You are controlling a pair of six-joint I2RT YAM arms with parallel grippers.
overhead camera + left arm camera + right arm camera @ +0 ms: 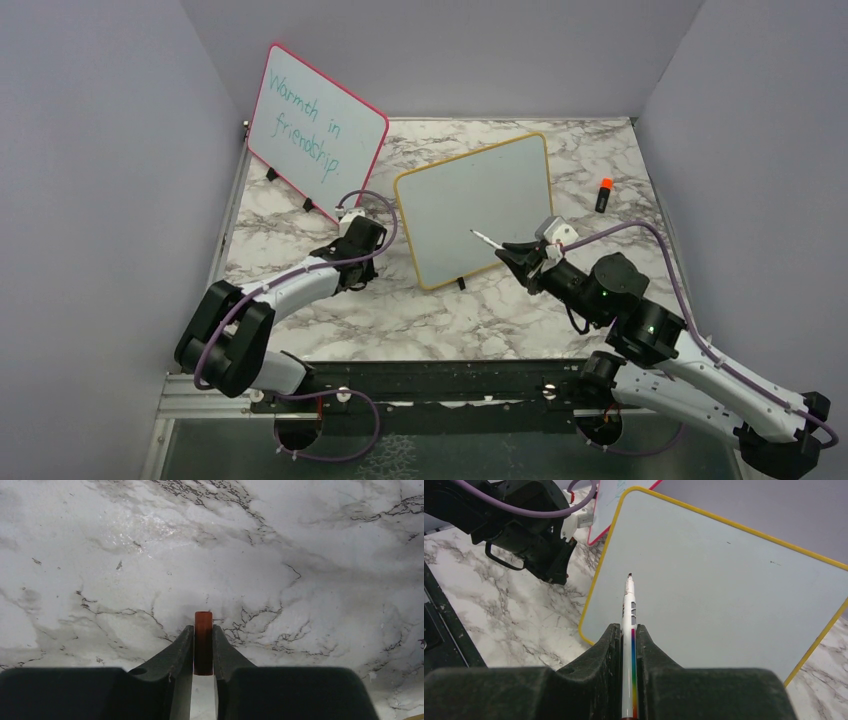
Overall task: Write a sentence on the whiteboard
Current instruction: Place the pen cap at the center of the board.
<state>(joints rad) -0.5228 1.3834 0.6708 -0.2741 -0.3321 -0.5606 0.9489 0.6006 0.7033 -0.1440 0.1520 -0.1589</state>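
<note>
The whiteboard (480, 205) with the yellow-orange frame stands tilted at the table's middle, and its white face (724, 580) is blank; no sentence shows on it. My right gripper (512, 250) (627, 630) is shut on a white marker (486, 239) (628, 605) with a rainbow stripe. The marker's dark tip points at the board's lower left part; whether it touches I cannot tell. Left of the board, my left gripper (352, 272) (203, 630) points down at the marble, shut on a small reddish-brown cap (203, 640).
A pink-red-framed board (315, 125) with teal writing stands at the back left. A small black object with an orange top (604, 193) stands at the right of the whiteboard. In the right wrist view the left arm (524, 525) is close to the whiteboard's left edge.
</note>
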